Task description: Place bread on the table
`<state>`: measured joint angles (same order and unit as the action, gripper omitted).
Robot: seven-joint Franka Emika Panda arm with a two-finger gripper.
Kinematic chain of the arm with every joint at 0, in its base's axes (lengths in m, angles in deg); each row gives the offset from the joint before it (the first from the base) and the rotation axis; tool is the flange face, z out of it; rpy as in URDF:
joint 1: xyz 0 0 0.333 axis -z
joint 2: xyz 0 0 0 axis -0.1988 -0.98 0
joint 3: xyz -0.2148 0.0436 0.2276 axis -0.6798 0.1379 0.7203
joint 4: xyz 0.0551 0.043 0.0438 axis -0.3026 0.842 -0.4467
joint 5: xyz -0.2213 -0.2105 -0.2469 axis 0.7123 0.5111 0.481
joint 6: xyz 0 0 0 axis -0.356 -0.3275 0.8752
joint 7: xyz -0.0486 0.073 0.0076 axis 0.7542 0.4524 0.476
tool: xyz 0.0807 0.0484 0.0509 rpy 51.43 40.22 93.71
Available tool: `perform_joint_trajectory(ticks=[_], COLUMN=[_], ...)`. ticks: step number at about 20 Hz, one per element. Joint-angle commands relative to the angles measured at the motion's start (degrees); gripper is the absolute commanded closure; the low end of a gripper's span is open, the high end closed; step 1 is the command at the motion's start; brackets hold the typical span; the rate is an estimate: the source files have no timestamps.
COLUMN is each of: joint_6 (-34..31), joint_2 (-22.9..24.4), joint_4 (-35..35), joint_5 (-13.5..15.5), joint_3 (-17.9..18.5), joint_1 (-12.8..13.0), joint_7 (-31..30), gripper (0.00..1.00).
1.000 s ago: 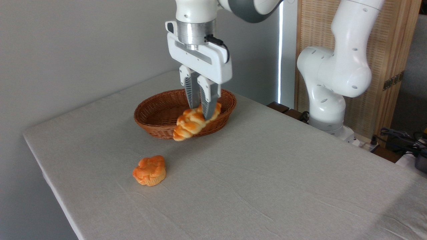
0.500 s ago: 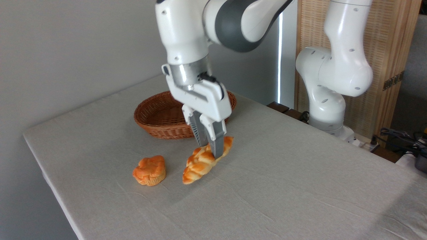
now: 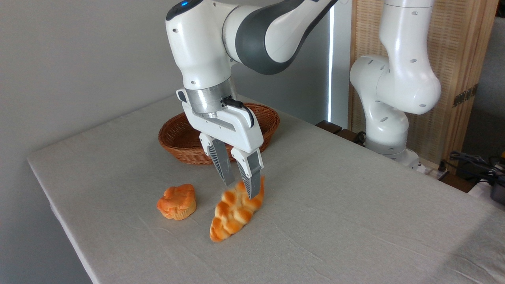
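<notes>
Counter (image 3: 355, 236): large rectangular top under a light grey-beige cloth, faintly creased, the near part bare. It carries every item listed below.

Bread (image 3: 233, 215): braided golden-orange loaf, slightly blurred, lying aslant in front of the basket and well clear of it. Its lower end looks to be touching the cloth; its upper end is lifted toward the fingers. Whether the whole length is down cannot be told.

Muffin-shaped pastry (image 3: 177, 202): round, orange, standing on the cloth just beside the loaf, to its left and apart from it.

Gripper (image 3: 237, 184): angled down over the loaf's upper end. The two grey fingers stand a little apart, the right one in front of the loaf's tip, the left one seemingly just clear of it. They are opening to let go of the loaf.

Progress, as a judgement: the loaf is out of the basket and at the cloth, so the carrying is done. What remains is a clean letting-go and the arm lifting away.

Wicker basket (image 3: 177, 136): oval, brown, behind the gripper; what shows of its inside is empty.

Room: plain grey wall at left, the arm's white base at right, a slatted wooden screen behind it, dark cables at the far right edge.
</notes>
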<state>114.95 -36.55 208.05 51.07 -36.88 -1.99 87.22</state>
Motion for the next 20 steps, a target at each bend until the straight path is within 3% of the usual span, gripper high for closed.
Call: perform_joint_trajectory(ticks=[1, 5, 11, 16, 20], joint_6=[-0.94, -1.11, -6.12, -9.80, -18.41], joint_2=[-0.51, -0.34, -0.16, -1.03, -5.24], joint_4=[-0.97, -1.40, -10.10, -19.49, -29.94], joint_5=[-0.51, -0.51, 0.02, 6.94, 9.42], joint_3=[-0.48, -0.48, -0.39, -0.48, -1.09], joint_1=[0.20, 0.20, 0.20, -0.85, -2.70], joint_7=[-1.49, -1.58, -3.95, -4.39, -4.74], gripper=[0.00, 0.00, 0.00, 0.00, 0.00])
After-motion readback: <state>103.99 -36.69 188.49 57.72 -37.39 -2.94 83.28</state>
